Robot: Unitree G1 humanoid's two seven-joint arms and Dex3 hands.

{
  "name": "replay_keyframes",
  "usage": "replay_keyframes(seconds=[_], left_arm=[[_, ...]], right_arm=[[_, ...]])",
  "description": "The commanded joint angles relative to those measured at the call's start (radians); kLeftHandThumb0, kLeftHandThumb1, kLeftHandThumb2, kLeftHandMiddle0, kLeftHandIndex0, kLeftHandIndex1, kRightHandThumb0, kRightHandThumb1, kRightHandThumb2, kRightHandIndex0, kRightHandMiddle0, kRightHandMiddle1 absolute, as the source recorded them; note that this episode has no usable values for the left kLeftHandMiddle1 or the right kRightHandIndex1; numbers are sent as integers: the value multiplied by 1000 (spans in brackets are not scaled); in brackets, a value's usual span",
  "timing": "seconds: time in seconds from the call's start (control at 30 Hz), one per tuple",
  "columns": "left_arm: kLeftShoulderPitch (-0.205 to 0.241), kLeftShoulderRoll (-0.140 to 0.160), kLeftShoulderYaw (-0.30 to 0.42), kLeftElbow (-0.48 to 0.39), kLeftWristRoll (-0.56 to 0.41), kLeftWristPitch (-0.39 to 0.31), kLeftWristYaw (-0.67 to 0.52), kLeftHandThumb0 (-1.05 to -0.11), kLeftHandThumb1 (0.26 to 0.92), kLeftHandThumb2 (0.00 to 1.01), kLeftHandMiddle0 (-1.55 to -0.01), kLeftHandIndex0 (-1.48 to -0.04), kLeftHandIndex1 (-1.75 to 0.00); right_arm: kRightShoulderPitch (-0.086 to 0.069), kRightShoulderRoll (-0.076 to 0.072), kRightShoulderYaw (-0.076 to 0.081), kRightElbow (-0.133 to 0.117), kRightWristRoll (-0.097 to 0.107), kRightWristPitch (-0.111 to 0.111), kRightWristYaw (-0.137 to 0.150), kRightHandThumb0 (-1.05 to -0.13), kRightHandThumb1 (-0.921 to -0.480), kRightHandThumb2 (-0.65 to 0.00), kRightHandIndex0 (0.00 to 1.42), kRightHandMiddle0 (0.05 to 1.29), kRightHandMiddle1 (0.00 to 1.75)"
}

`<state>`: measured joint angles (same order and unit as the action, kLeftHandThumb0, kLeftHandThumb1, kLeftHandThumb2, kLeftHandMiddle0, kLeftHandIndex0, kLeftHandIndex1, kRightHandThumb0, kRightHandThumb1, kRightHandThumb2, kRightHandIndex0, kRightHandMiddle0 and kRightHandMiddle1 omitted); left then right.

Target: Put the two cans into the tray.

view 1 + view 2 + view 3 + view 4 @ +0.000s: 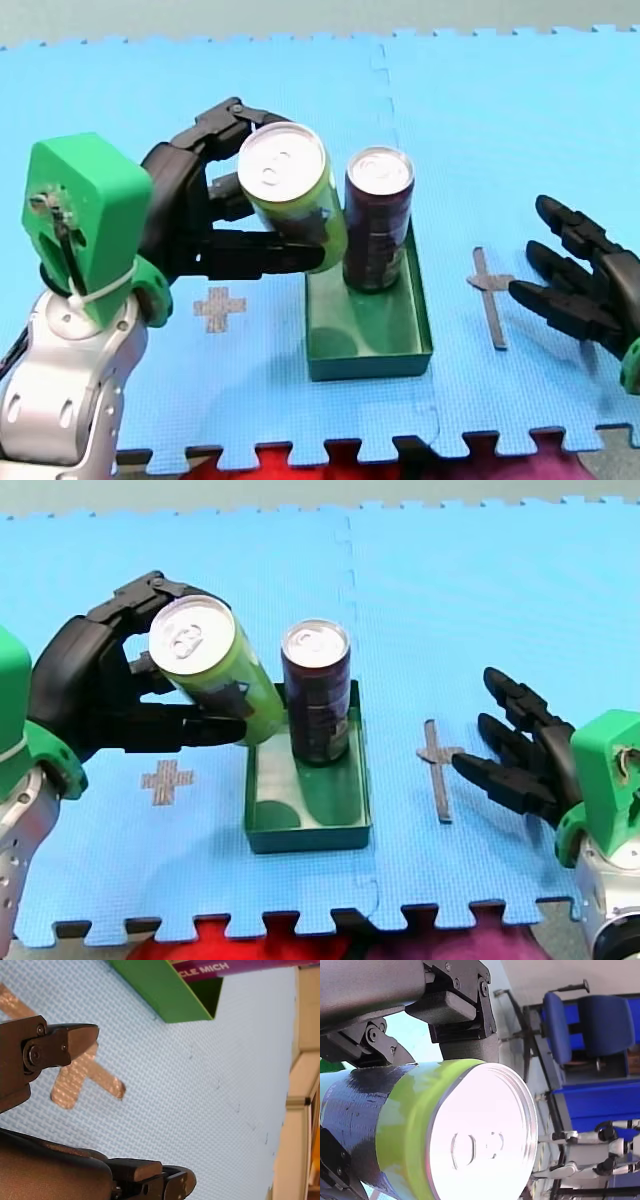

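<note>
Risk: green can [292, 195] sits tilted in left hand [200, 215], fingers wrapped round its body, base out past the fingertips over the tray [368, 366] wall nearest that hand. Lowered at this slant, it could catch the wall or topple the purple can [378, 220], which stands in the tray just beyond. Touching or not, cannot tell. Right hand [580, 285] holds nothing, well beyond the tray.

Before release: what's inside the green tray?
Purple can stands upright in the tray, far end. The left robot hand holds the green can tilted over the left wall, hiding that corner. Right robot hand open, rightward.
</note>
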<state>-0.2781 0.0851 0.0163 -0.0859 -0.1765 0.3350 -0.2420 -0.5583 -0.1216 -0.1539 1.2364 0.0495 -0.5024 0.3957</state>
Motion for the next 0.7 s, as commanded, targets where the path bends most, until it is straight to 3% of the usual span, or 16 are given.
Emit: replay_keyframes(seconds=[0.0,0.37,0.67], left_arm=[[-18,-3,3,13,-15,9,-3,-282,791,0,-938,-521,-1746],[-36,0,-15,41,-16,21,-18,-258,787,0,-934,-521,-1746],[-32,-10,-68,-7,24,48,5,-246,788,1,-926,-517,-1746]], right_arm=[[3,1,0,-3,1,3,1,-1048,-921,-113,233,202,0],[6,5,4,-6,4,1,-3,-1048,-921,-115,232,203,1],[6,2,2,-2,8,3,0,-1048,-921,-116,230,202,0]])
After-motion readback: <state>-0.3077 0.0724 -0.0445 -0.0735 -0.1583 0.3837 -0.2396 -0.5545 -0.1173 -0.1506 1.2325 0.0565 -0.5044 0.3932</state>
